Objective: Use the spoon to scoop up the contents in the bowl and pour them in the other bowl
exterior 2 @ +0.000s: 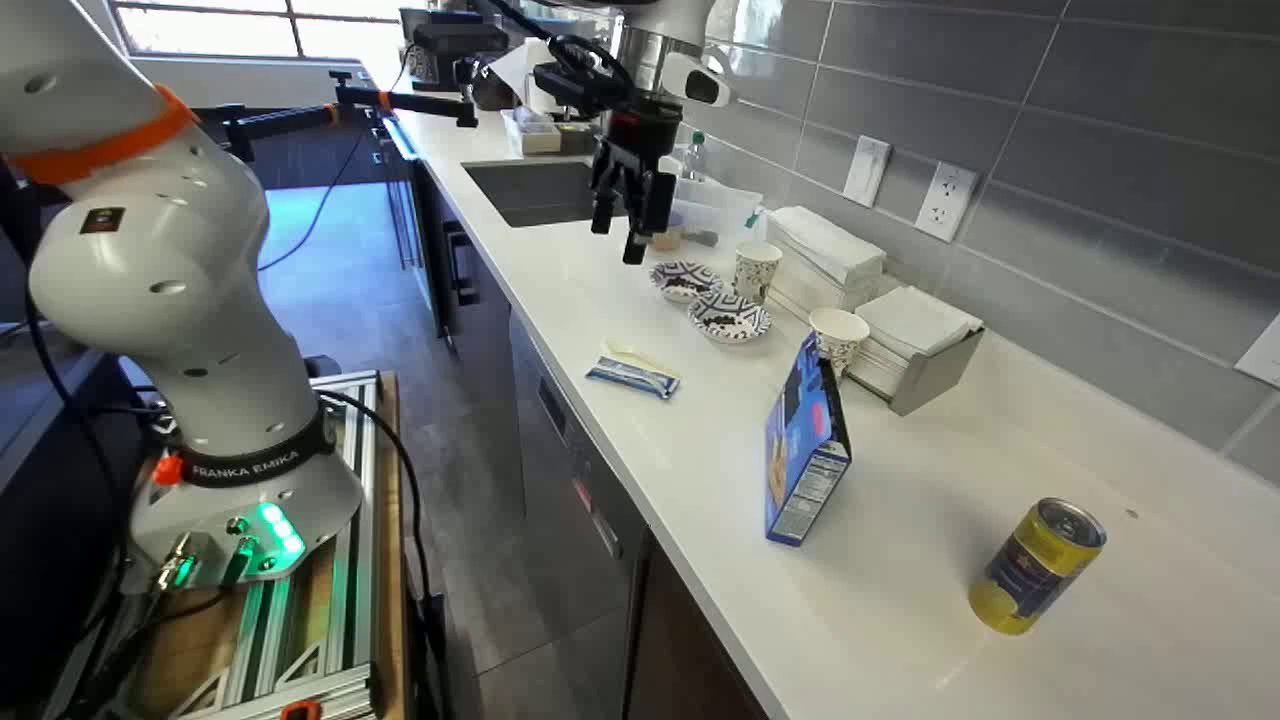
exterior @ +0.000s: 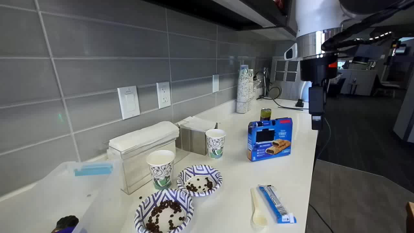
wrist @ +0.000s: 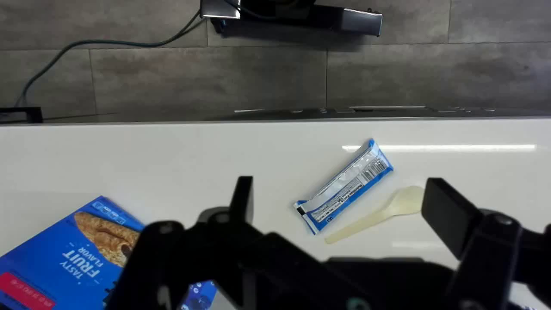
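The pale cream spoon (exterior: 257, 207) lies flat on the counter beside the blue-and-white packet (exterior: 276, 204). It also shows in the wrist view (wrist: 383, 214), its scoop end partly behind a finger, and in an exterior view (exterior 2: 632, 355). Two patterned paper bowls stand close together: the nearer bowl (exterior: 161, 195) holds more dark brown bits (exterior: 169, 204), the farther bowl (exterior: 200, 169) fewer bits (exterior: 209, 184). They also show in an exterior view (exterior 2: 685, 270) (exterior 2: 735, 330). My gripper (wrist: 339, 189) is open and empty, high above the counter; it shows in both exterior views (exterior: 317, 121) (exterior 2: 618, 237).
A blue snack box (exterior: 270, 139) stands on the counter, with a yellow can (exterior 2: 1035, 567) beyond it. Two paper cups (exterior: 160, 170) (exterior: 215, 142) and napkin holders (exterior: 144, 142) stand by the wall. A clear bin (exterior: 97, 191) is beside the bowls. The counter's edge (wrist: 172, 124) drops to the floor.
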